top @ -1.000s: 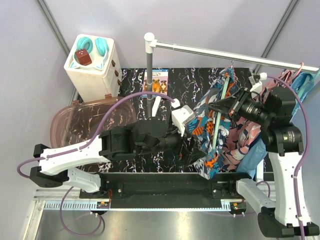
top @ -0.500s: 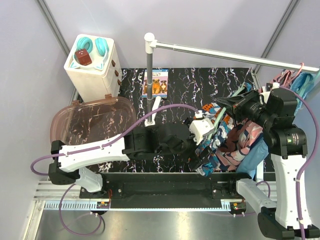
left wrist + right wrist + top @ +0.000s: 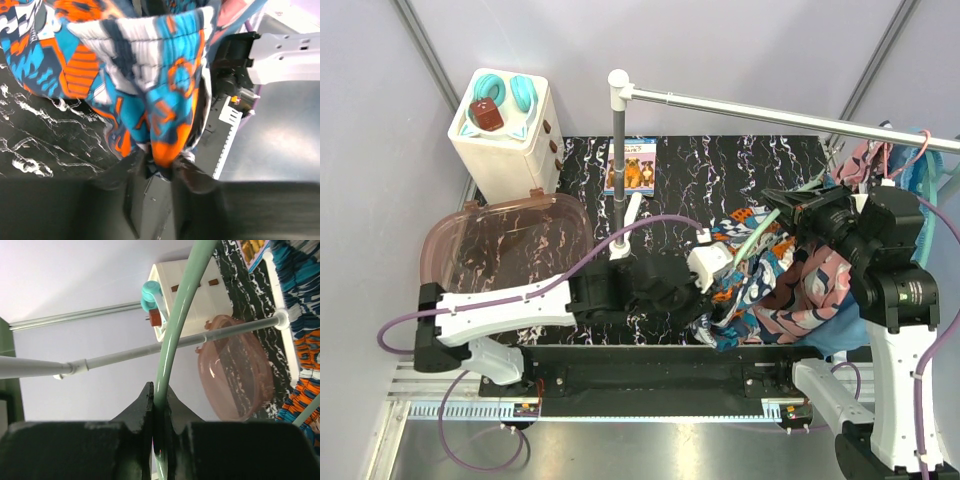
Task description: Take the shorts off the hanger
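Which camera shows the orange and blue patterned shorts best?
The left wrist view: the patterned shorts fill it, pinched in the left pincer. The top view shows them small, bunched and partly covered. The right wrist view catches only a strip at its right edge.

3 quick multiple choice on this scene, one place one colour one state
1. The pink tub sits on which part of the table? A) left side B) right side C) far middle
2. The hanger in the right gripper is what colour? A) red B) pale green C) black
3. The left gripper has its jaws: A) wide open B) shut on the patterned shorts C) shut on the hanger
Answers: 1 A, the top view shows it at the left edge. 2 B, a pale green rod sits between the jaws. 3 B, cloth is pinched between them.
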`<state>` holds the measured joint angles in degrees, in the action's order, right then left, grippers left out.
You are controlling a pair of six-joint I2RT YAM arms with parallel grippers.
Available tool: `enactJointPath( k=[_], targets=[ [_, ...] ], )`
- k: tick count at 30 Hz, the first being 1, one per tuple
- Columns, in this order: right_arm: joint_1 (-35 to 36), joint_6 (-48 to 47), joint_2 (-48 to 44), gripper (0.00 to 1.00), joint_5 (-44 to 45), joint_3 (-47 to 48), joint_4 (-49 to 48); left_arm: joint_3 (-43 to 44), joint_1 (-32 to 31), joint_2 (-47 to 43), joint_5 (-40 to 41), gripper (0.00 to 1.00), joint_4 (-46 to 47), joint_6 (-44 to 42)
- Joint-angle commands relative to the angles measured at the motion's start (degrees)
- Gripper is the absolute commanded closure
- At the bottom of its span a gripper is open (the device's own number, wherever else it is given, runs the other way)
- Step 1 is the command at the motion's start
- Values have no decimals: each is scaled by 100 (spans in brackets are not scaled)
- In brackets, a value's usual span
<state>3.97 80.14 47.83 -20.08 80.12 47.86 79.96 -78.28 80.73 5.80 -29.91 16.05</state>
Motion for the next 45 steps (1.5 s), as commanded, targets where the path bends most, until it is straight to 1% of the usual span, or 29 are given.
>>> enactJointPath(
  k=[1,2,4,6,9,10,12,13,14,17,22,24,28,32,36,37,40,45],
  targets=[
    [-1,652,-160,100,153,57,-505,-411,23,-610,-97,85,722,442],
    [-1,652,-169,100,197,57,-505,-559,23,-672,-71,92,767,564],
    [-1,722,-169,100,180,48,-566,-753,32,-821,52,100,820,671],
    [-1,766,-143,100,74,39,-628,-859,23,-927,201,100,820,829],
    [-1,802,-151,100,-92,48,-716,-1105,50,-1225,667,100,847,1153],
    [-1,793,-152,100,-163,39,-795,-1167,93,-1348,920,100,716,1267],
    [-1,810,-108,100,-697,-57,-874,-1194,365,-1454,1098,100,470,1820],
    [-1,828,-90,100,-952,-92,-918,-1237,497,-1550,1064,100,260,2109],
    [-1,828,-73,100,-1468,-197,-927,-1290,724,-1604,985,100,249,2165],
    [-1,723,-177,100,-2260,-399,-857,-1378,928,-1762,905,100,293,2139],
    [-1,381,-590,100,-3062,-654,-296,-1151,1358,-1508,633,100,354,2086],
    [-1,336,-766,100,-3274,-725,-224,-1045,1570,-1254,528,100,363,2104],
    [-10,301,-960,100,-3853,-699,-172,-685,1877,-831,571,100,337,2252],
    [-10,301,-1092,100,-4004,-568,-119,-324,2106,-427,395,100,547,2174],
    [-1,-93,-943,100,-3951,-76,-101,54,2150,-215,387,100,522,1928],
    [-1,-191,-882,100,-3917,142,-84,63,2159,-259,395,100,530,1867],
    [-1,-577,-670,100,-3663,364,-22,-86,2159,-548,457,100,548,1761],
    [-10,-1060,-328,100,-3293,206,-31,-402,2159,-1427,667,100,303,1384]
  ],
)
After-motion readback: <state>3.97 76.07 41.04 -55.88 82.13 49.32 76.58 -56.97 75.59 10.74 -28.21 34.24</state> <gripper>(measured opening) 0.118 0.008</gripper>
